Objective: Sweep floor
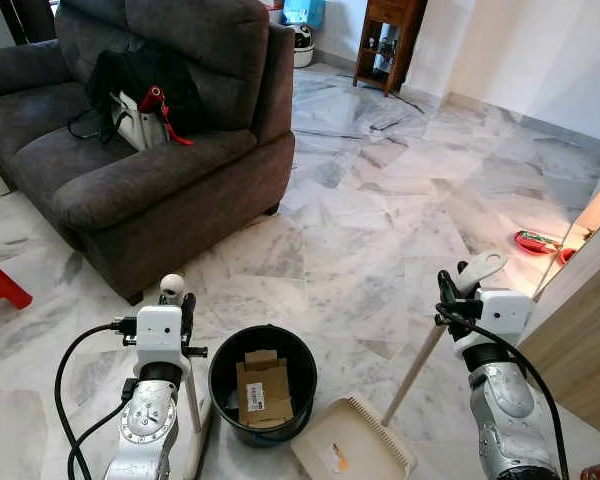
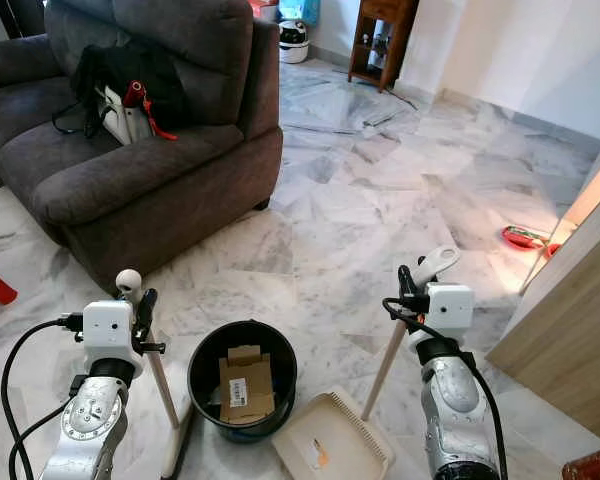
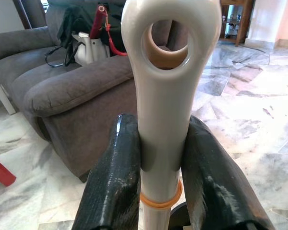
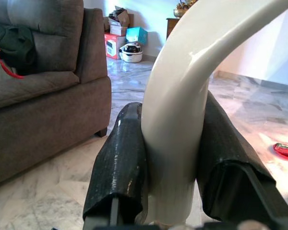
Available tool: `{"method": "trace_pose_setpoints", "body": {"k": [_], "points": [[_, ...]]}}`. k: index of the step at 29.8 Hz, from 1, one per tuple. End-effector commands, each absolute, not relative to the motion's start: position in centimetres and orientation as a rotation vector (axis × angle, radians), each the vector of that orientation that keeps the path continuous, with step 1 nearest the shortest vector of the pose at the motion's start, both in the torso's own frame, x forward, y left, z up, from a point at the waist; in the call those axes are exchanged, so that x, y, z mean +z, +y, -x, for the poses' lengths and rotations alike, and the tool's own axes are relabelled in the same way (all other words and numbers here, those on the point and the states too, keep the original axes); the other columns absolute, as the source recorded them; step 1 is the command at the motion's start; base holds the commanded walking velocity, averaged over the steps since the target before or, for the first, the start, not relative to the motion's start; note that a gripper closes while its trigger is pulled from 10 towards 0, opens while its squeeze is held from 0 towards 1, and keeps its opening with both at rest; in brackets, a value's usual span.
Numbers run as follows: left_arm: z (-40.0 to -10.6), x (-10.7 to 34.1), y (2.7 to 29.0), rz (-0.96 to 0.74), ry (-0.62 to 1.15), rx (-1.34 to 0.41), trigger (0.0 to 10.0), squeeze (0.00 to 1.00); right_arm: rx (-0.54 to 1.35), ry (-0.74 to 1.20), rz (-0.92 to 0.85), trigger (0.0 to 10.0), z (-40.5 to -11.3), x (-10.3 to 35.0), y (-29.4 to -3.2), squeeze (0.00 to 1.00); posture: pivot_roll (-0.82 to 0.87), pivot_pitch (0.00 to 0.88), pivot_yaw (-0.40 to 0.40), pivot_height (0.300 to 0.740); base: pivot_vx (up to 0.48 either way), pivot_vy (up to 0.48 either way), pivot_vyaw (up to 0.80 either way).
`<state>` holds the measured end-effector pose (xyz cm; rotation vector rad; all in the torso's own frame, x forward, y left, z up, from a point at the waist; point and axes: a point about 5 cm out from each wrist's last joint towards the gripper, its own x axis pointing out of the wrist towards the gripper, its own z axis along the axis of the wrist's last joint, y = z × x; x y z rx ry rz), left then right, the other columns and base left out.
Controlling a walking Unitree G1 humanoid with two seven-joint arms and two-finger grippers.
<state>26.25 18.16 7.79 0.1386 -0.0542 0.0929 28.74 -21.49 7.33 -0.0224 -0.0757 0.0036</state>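
Observation:
A cream broom handle (image 1: 171,288) with an eyelet at its top stands upright at my front left, and my left gripper (image 1: 185,312) is shut on it; its black fingers (image 3: 117,163) clamp the shaft just below the eyelet. My right gripper (image 1: 452,300) is shut on the curved top of the dustpan's long handle (image 1: 415,375). That handle slants down to the cream dustpan (image 1: 352,440) lying on the marble floor. A black bucket (image 1: 220,385) holding folded cardboard sits between the two arms, close beside the dustpan.
A dark grey sofa (image 1: 130,170) with a black bag (image 1: 140,80) on it stands at the front left. A wooden panel (image 1: 580,330) lines the right side, with a red item (image 1: 535,241) on the floor near it. A red stool (image 1: 0,285) is at far left. Open marble floor stretches ahead.

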Motion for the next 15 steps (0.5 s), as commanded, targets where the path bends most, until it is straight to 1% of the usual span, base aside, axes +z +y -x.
{"method": "trace_pose_setpoints", "body": {"k": [1, 15], "points": [[-26.63, 8.31, 18.02, -0.141, -0.079, 0.098, 10.0, 0.0, -0.004, -0.116, 0.012, 10.0, -29.39, 8.33, -21.6, 0.0, 0.0, 0.0, -0.056, 0.74, 0.0, 0.0, 0.0], [-26.42, 8.14, 18.04, -0.14, -0.077, 0.104, 10.0, 0.0, -0.007, -0.114, 0.024, 10.0, -29.32, 8.34, -21.96, 0.0, -0.01, 0.0, -0.059, 0.74, 0.0, 0.0, 0.0]]}}
